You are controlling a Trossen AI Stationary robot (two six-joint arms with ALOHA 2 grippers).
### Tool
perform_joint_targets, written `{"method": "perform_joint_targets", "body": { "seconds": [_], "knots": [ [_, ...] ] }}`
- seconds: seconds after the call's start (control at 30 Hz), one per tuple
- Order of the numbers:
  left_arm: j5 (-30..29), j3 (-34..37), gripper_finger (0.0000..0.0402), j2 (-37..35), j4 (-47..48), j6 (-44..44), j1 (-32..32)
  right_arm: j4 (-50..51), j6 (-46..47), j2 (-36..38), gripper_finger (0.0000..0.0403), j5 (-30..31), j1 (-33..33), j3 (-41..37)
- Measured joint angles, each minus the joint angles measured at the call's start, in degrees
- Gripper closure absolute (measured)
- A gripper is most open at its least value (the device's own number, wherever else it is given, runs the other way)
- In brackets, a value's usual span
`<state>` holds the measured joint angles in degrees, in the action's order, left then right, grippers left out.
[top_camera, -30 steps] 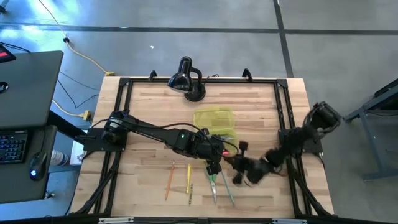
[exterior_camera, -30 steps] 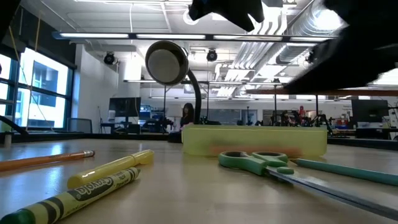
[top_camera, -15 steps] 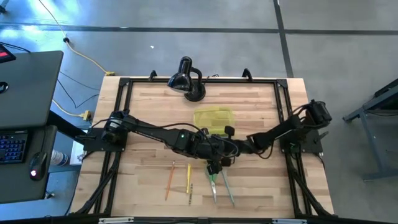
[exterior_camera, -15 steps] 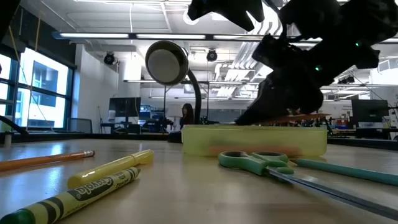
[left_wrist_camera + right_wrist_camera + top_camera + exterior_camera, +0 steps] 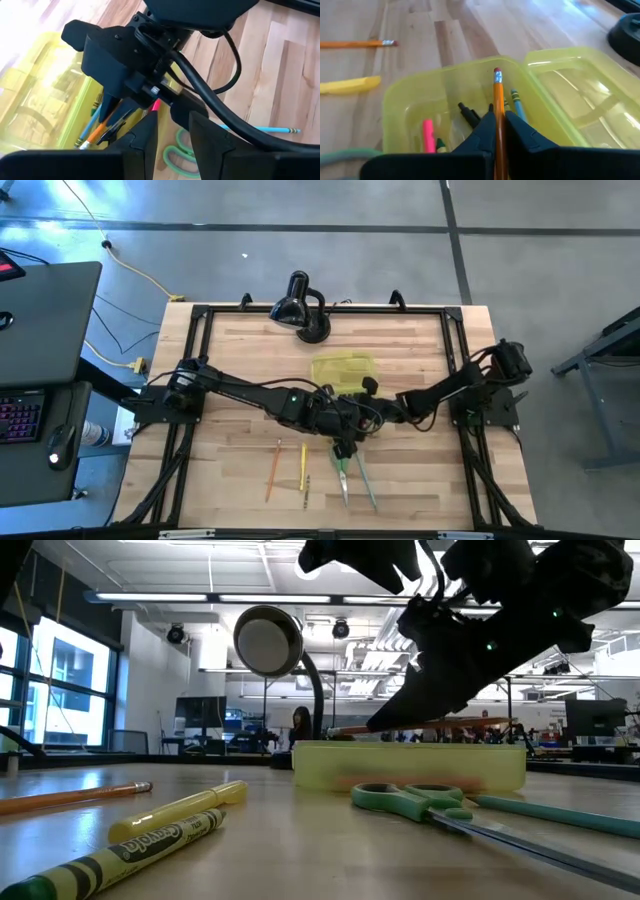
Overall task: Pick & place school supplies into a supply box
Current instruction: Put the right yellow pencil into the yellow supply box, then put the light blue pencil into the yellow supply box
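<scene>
A: The supply box (image 5: 345,373) sits mid-table, lid hinged open toward the black desk lamp (image 5: 297,305). From the left, we still have an orange pencil (image 5: 272,470) and a yellow marker (image 5: 302,465) loose on the wood, then the green-handled scissors (image 5: 342,470) with a teal pencil (image 5: 366,480) beside them.

B: And our left gripper (image 5: 343,450)?

A: It hovers high above the scissors, near the box's front edge. Its fingers (image 5: 145,137) stand part-way spread with nothing between them; it waits.

B: The right gripper (image 5: 496,127) is our working one. Its fingers are pinched on an orange pencil (image 5: 498,107), the eraser end pointing out over the box's tray, where a pink marker (image 5: 428,132), a black pen (image 5: 468,113) and a blue-green pencil (image 5: 516,104) already lie.

A: In the low view the pencil hangs roughly level, just above the box's rim (image 5: 410,746).

B: Then we judge the step to be the release. To do it well, we keep the pencil lined up with the tray's long side, bring it low between the walls, and part the fingers only once its tip cannot catch the rim.

A: We also keep clear of the left arm, which is close beside us; a nudge there could shift the box.
</scene>
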<state>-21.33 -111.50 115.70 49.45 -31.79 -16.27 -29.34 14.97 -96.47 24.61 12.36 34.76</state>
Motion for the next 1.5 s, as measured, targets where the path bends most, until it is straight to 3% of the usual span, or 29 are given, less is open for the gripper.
{"method": "perform_joint_targets", "body": {
  "seconds": [0.5,0.9,1.1,1.27,1.5],
  "knots": [
    [0.18,0.02,0.0259,0.00,0.11,-0.45,-0.02,-7.79,0.62,-5.92,0.0382,-2.56,0.00,0.02],
    [0.23,0.02,0.0259,0.00,0.00,-1.51,0.00,-7.81,-2.31,-5.87,0.0310,-4.48,0.03,0.02],
    [3.01,0.02,0.0259,0.00,0.06,-1.57,0.00,-8.15,-2.22,-1.91,0.0293,-4.35,0.35,0.00],
    [3.94,0.02,0.0259,0.00,0.31,-1.88,-0.26,-4.87,-0.66,3.22,0.0297,-5.08,2.86,0.02],
    [3.05,0.02,0.0259,0.00,1.00,-2.83,-1.14,12.48,14.44,10.69,0.0304,-4.01,9.72,0.02]
  ]
}}
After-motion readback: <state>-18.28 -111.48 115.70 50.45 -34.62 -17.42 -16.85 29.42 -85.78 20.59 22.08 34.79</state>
